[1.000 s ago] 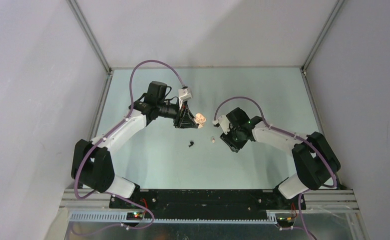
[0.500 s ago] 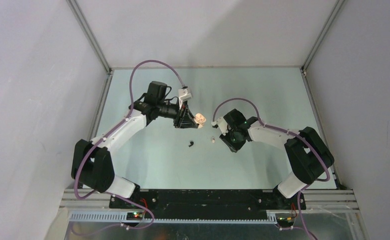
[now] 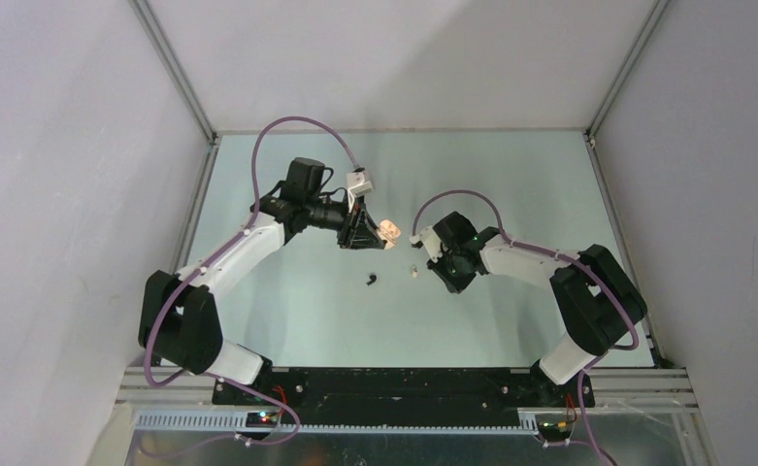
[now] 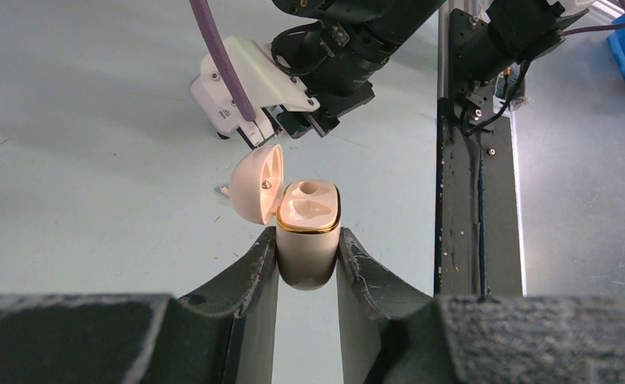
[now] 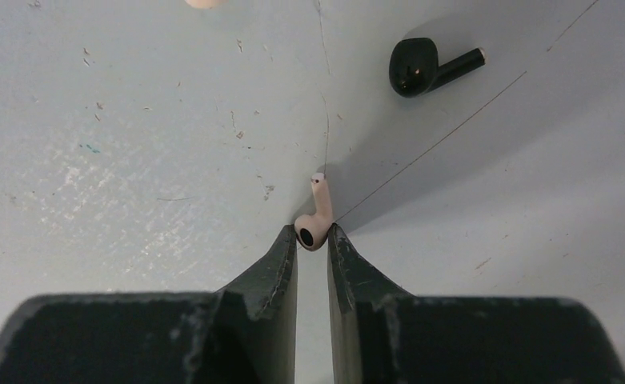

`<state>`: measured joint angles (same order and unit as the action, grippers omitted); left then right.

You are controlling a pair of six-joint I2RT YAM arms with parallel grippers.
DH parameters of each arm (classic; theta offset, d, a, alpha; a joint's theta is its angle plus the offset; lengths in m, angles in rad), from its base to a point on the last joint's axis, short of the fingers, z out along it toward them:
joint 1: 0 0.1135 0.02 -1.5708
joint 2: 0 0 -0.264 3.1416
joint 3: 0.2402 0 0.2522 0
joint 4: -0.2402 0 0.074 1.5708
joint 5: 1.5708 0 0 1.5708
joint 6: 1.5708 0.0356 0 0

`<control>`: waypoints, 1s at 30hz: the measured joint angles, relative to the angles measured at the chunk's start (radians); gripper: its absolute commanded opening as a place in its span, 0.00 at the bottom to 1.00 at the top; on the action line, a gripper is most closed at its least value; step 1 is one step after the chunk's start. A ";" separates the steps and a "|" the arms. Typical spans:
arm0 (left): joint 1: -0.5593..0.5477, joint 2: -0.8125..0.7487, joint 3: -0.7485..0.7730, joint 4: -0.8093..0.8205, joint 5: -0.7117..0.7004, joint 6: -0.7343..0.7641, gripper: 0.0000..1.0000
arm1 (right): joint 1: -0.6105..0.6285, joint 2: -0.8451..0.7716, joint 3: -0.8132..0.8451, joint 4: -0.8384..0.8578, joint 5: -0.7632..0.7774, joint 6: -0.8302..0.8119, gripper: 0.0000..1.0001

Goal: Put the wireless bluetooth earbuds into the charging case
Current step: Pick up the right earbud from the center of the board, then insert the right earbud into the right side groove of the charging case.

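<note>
My left gripper (image 4: 307,244) is shut on the cream charging case (image 4: 309,232), held upright above the table with its lid (image 4: 257,184) swung open to the left; the case (image 3: 388,231) also shows from above. A cream-white earbud (image 5: 315,220) is pinched by its head between the fingertips of my right gripper (image 5: 313,238), stem pointing away, low over the table; another such earbud (image 3: 414,272) shows from above. A black earbud (image 5: 421,64) lies loose on the table beyond it, and another black earbud (image 3: 371,281) sits left of the right gripper (image 3: 421,270) from above.
The pale green table (image 3: 510,175) is bounded by metal frame rails and grey walls. The right arm's wrist (image 4: 325,56) hangs just past the case in the left wrist view. A black base bar (image 3: 404,383) runs along the near edge.
The right gripper has closed its fingers onto the cream-white earbud and shifted slightly left. The left arm and the case have not moved.
</note>
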<state>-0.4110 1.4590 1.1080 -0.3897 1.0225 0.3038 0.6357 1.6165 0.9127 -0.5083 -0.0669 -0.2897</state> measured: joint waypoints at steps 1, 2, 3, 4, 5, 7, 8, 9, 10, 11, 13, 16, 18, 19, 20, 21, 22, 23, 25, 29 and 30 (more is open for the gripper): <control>0.000 0.000 0.000 0.000 0.000 0.000 0.00 | 0.000 0.000 0.000 0.002 0.000 -0.001 0.13; 0.000 0.000 0.000 0.000 0.000 0.000 0.00 | 0.000 -0.001 0.000 0.005 0.001 -0.002 0.12; 0.000 0.000 0.000 0.000 0.000 0.000 0.00 | 0.000 -0.001 0.000 0.006 0.002 -0.003 0.11; 0.000 0.000 0.000 0.000 0.000 0.000 0.00 | 0.000 -0.002 0.000 0.008 0.002 -0.004 0.10; 0.000 0.000 0.000 0.000 0.000 0.000 0.00 | 0.000 -0.003 0.000 0.008 0.002 -0.007 0.10; 0.000 0.000 0.000 0.000 0.000 0.000 0.00 | 0.000 -0.011 0.000 0.009 0.003 -0.017 0.10; 0.000 0.000 0.000 0.000 0.000 0.000 0.00 | -0.001 -0.021 0.000 0.008 0.003 -0.022 0.10; 0.000 0.000 0.000 0.000 0.000 0.000 0.00 | -0.001 -0.032 0.000 0.008 0.003 -0.027 0.10; 0.000 0.000 0.000 0.000 0.000 0.000 0.00 | -0.003 -0.048 0.000 0.006 0.002 -0.033 0.10; 0.000 0.000 0.000 0.000 0.000 0.000 0.00 | -0.006 -0.069 -0.001 0.003 0.001 -0.041 0.10; 0.000 0.000 0.000 0.000 0.000 0.000 0.00 | -0.011 -0.118 -0.002 -0.002 -0.006 -0.056 0.10; -0.001 0.002 0.000 0.000 0.000 0.000 0.00 | -0.019 -0.220 -0.003 -0.021 -0.014 -0.088 0.10; -0.003 0.008 0.000 0.001 0.000 0.000 0.00 | -0.019 -0.296 -0.001 -0.045 -0.016 -0.116 0.10; -0.004 0.013 0.000 0.001 0.000 0.000 0.00 | -0.016 -0.333 0.004 -0.065 -0.016 -0.132 0.10; -0.007 0.019 0.000 0.001 -0.001 0.000 0.00 | -0.009 -0.368 0.013 -0.087 -0.015 -0.149 0.10; -0.011 0.027 0.000 0.001 -0.001 0.000 0.00 | -0.002 -0.394 0.025 -0.105 -0.015 -0.161 0.10; -0.016 0.035 0.000 0.000 -0.003 0.000 0.00 | 0.010 -0.420 0.042 -0.124 -0.010 -0.180 0.10; -0.020 0.041 0.000 0.000 -0.006 -0.001 0.00 | 0.029 -0.444 0.061 -0.142 0.002 -0.200 0.10; -0.033 0.055 0.000 0.000 -0.014 -0.010 0.00 | 0.082 -0.481 0.098 -0.166 0.032 -0.238 0.10; -0.060 0.078 0.001 -0.001 -0.028 -0.027 0.00 | 0.214 -0.519 0.135 -0.180 0.139 -0.322 0.10; -0.068 0.086 0.002 -0.002 -0.030 -0.034 0.00 | 0.247 -0.519 0.138 -0.180 0.172 -0.344 0.10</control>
<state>-0.4793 1.5452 1.1103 -0.3912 0.9924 0.2699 0.8829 1.0977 1.0504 -0.6884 0.1051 -0.6342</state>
